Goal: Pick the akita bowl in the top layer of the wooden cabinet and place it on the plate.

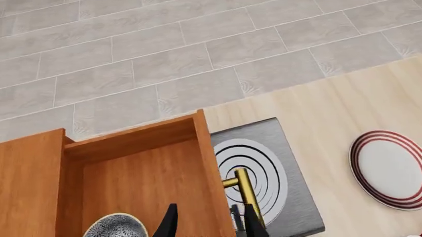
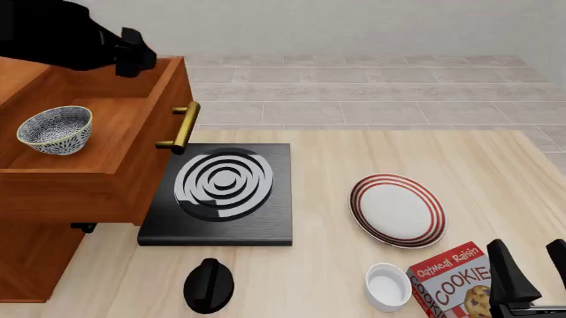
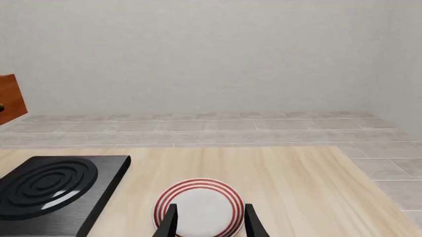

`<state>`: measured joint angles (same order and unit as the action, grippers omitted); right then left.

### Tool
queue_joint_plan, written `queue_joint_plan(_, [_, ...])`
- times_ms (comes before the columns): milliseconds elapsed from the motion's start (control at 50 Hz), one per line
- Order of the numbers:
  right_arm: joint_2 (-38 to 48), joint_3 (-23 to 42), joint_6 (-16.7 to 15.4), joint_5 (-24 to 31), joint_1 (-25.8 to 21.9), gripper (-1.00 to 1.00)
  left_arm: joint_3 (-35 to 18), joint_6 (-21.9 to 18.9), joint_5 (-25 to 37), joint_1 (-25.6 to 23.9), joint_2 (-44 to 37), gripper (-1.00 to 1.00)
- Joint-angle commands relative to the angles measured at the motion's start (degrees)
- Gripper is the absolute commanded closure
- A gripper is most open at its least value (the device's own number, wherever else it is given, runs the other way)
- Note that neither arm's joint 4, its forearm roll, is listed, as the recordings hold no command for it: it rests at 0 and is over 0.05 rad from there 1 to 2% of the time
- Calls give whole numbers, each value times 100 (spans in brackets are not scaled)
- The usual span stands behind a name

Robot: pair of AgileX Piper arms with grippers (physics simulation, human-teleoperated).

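Reddish wood first: I've got the wooden cabinet (image 2: 97,192) with its top layer (image 2: 132,142) pulled out, akita bowl (image 2: 55,130) sitting inside. The plate (image 2: 397,210) sits on the table beside the stove slab (image 2: 221,195). Left gripper (image 1: 209,224) looks spread over the drawer front, though it's mostly cropped. Right gripper (image 3: 209,222) is spread too.

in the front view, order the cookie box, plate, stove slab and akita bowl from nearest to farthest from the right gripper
1. cookie box, right beside the right gripper
2. plate, ahead and leftward
3. stove slab, left of table centre
4. akita bowl, in the open top layer, far left
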<state>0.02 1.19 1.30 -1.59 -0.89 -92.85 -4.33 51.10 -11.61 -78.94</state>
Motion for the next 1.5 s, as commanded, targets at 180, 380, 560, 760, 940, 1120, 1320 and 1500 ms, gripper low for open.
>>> queue_joint_plan(180, [0,8,-6,2,-12,-100,-110,-106,432,585,-62,-100])
queue_joint_plan(380, [0,-3,-83,-15,-57,-100,-105,-275,700,993,8,-100])
queue_joint_plan(560, [0,8,-66,-9,-58,-100,-63,-239,792,1302,-112,-100])
queue_joint_plan(760, [0,5,-70,-13,-61,-100,90,-515,960,1363,-216,-100])
queue_joint_plan(940, [0,7,-63,-11,-57,-100,129,-714,1115,1325,-341,-100])
queue_joint_plan(1120, [0,3,-55,-9,-58,-100,208,-636,1127,1242,-371,-100])
queue_joint_plan(1320, [0,6,-46,-10,-49,-100,267,-561,1174,1183,-435,-100])
queue_joint_plan(1500, [0,5,-39,-14,-42,-100,581,-500,1059,1188,-410,-100])
